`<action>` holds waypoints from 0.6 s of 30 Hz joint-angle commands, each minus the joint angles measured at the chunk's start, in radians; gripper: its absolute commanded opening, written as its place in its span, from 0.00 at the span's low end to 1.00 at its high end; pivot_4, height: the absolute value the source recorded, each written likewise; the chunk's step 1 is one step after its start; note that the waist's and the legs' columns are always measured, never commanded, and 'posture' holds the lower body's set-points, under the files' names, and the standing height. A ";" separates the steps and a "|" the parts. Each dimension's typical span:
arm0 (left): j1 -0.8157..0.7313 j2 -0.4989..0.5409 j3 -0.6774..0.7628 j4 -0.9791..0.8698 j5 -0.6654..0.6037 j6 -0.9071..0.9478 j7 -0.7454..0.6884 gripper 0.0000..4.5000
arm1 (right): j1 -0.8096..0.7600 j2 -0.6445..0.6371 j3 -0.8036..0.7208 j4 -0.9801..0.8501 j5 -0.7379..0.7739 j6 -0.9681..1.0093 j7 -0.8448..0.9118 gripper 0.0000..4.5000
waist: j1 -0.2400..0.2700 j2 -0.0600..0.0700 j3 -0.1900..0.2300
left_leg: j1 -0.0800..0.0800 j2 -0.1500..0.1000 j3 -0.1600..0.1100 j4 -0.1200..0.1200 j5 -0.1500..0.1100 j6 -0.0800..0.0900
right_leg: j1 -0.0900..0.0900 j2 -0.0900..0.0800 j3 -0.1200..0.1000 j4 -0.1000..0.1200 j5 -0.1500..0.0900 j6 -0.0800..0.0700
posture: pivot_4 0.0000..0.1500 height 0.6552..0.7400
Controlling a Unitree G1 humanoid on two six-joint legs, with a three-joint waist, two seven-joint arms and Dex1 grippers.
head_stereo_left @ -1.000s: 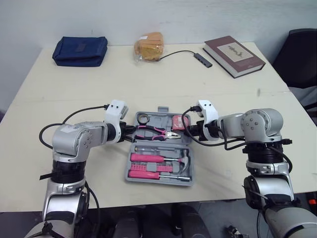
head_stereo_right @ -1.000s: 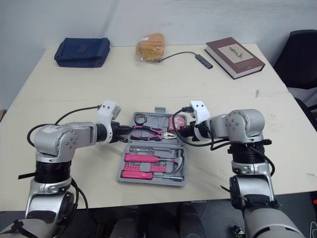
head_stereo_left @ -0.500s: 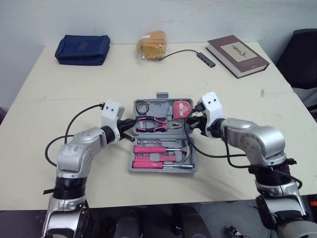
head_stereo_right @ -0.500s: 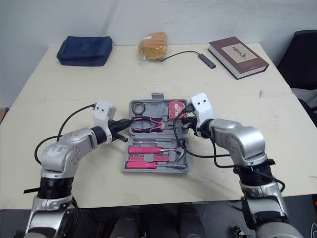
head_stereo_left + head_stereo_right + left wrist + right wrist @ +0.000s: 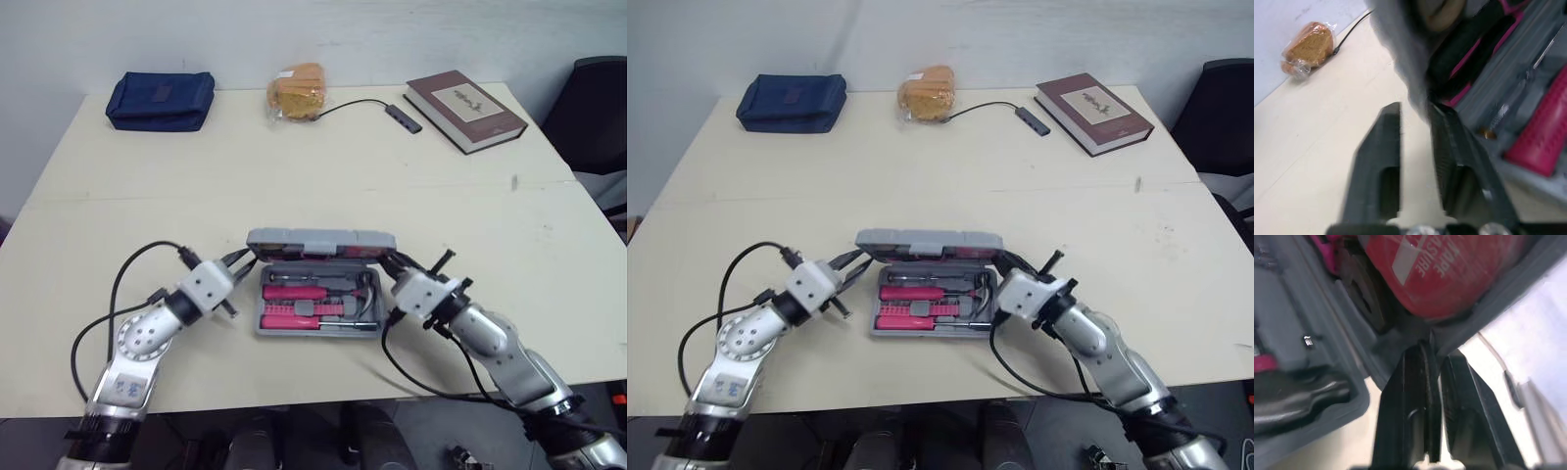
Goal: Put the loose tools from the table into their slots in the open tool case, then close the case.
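Observation:
The grey tool case [image 5: 318, 332] sits at the table's front middle. Its lid [image 5: 320, 242] stands about upright over the base. Pink-handled screwdrivers [image 5: 294, 315] and a hammer [image 5: 370, 294] lie in the base's slots. A red tape measure [image 5: 1449, 269] and pliers [image 5: 1469, 58] are seated inside the lid. My left gripper [image 5: 238, 260] is open at the lid's left end, with the lid's edge at its fingertips [image 5: 1391, 117]. My right gripper [image 5: 394, 262] is at the lid's right corner, its fingers [image 5: 1418, 367] nearly together on the rim.
At the table's far edge lie a blue pouch [image 5: 160, 99], a bagged bread roll [image 5: 297, 91], a USB hub on a black cable [image 5: 402, 117] and a brown book [image 5: 464, 109]. A black chair [image 5: 598, 108] stands off the table's right side.
The lid has swung up from lying flat behind the base to about upright. Both grippers came up and toward the front with its ends.

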 commanded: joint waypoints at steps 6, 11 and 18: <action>0.185 0.158 0.310 0.110 -0.266 0.164 -0.196 0.60 | 0.352 -0.175 -0.222 -0.022 0.019 -0.159 0.049 0.61 | 0.005 -0.003 -0.002 | 0.002 0.001 -0.002 -0.001 -0.004 0.006 | 0.002 -0.001 -0.001 0.000 -0.001 -0.001 | 1.00 1.00; 0.102 0.171 0.301 0.087 -0.353 0.269 -0.277 0.60 | 0.414 -0.188 -0.299 -0.086 0.373 -0.067 0.263 0.61 | 0.011 -0.006 -0.002 | 0.013 0.001 -0.004 -0.003 -0.007 0.009 | 0.017 -0.002 -0.004 -0.006 -0.001 -0.001 | 1.00 1.00; -0.188 0.129 0.111 0.084 -0.359 0.423 -0.354 0.00 | 0.458 -0.229 -0.257 -0.338 0.746 0.237 0.571 0.00 | 0.010 -0.006 -0.002 | 0.017 0.002 -0.004 -0.008 -0.006 0.007 | 0.018 -0.001 -0.003 -0.005 -0.001 -0.001 | 1.00 1.00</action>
